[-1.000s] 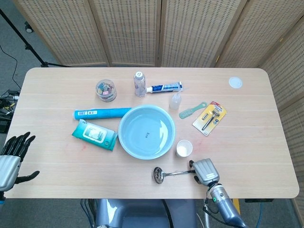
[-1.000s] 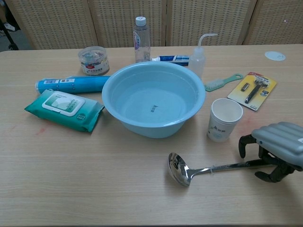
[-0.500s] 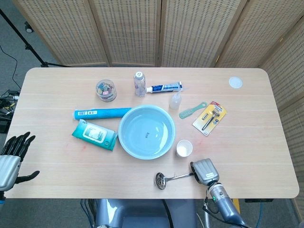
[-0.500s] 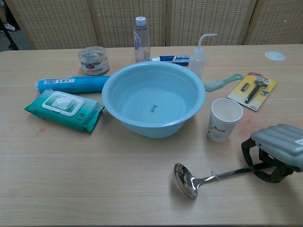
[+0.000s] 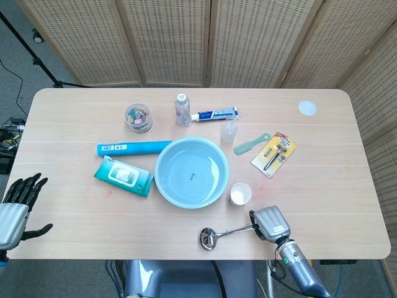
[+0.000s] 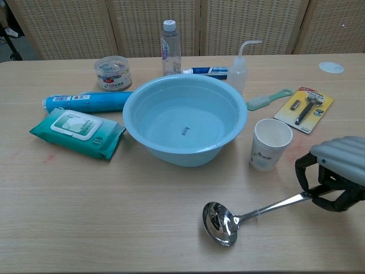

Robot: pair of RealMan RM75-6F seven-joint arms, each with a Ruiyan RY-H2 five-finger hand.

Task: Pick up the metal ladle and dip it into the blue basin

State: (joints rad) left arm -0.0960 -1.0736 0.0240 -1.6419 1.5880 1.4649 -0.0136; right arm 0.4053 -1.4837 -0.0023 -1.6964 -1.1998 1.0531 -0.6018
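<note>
So far: my right robot hand point(image 6: 336, 182) pinches the ladle point(image 6: 251, 216) handle; its bowl hangs low over the desk point(image 6: 85, 217), near the basin point(image 6: 185, 117).
Left robot hand point(image 5: 17, 202): spread, idle.
Remaining: lift, dip.

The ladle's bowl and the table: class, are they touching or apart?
Cannot tell. In the chest view the ladle tilts from the right hand towards the table, with no plain gap or contact.
</note>
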